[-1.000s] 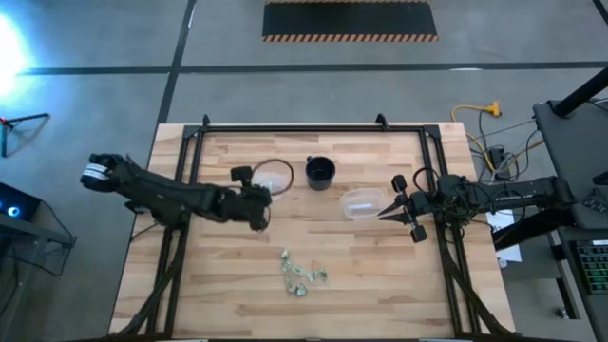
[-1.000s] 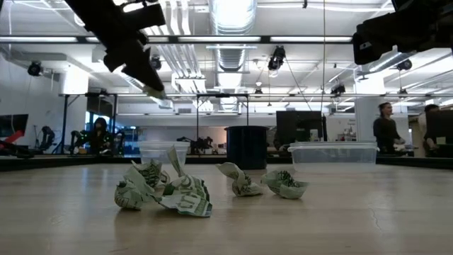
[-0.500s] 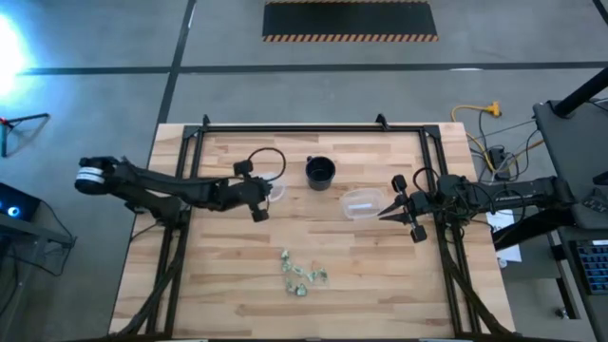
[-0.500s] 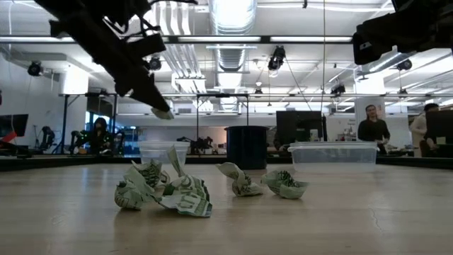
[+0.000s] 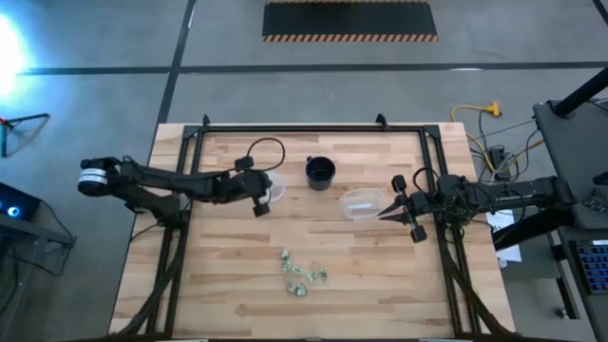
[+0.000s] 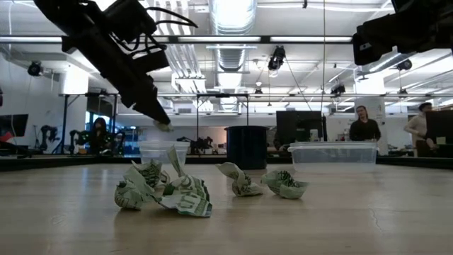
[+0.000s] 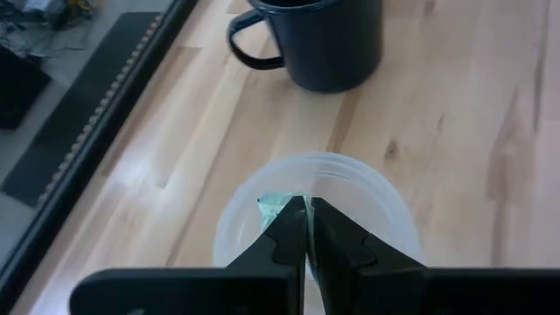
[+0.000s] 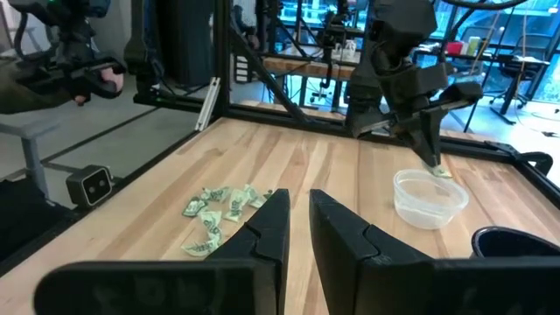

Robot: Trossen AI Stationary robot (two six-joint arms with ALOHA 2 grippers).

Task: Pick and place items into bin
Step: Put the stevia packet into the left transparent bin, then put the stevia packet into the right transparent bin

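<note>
We see our left gripper [image 7: 306,214] pinching a green item [image 7: 282,206] over the clear cup [image 7: 385,210]; dark mug [image 7: 328,44] at 12 o'clock, right gripper [image 5: 388,211] nearly closed.

Lighting: even indoor light from above. Low view shows long ceiling strip lamps [image 6: 233,39] and a bright ceiling panel [image 6: 232,10], both blown out to white.
Glare: strong bluish-white flare at the far left edge of the high view, on the floor [image 5: 8,47].
Shadows: soft and short; faint shade under the dark mug [image 7: 319,39] on the wooden table [image 5: 380,266].
Contrast: arms in the low view read as near-silhouettes against the lit room.
Focus: left wrist view has its own fingers [image 7: 289,236] soft; room background in the low view mildly blurred.
Distortion: none evident at the edges.
</note>
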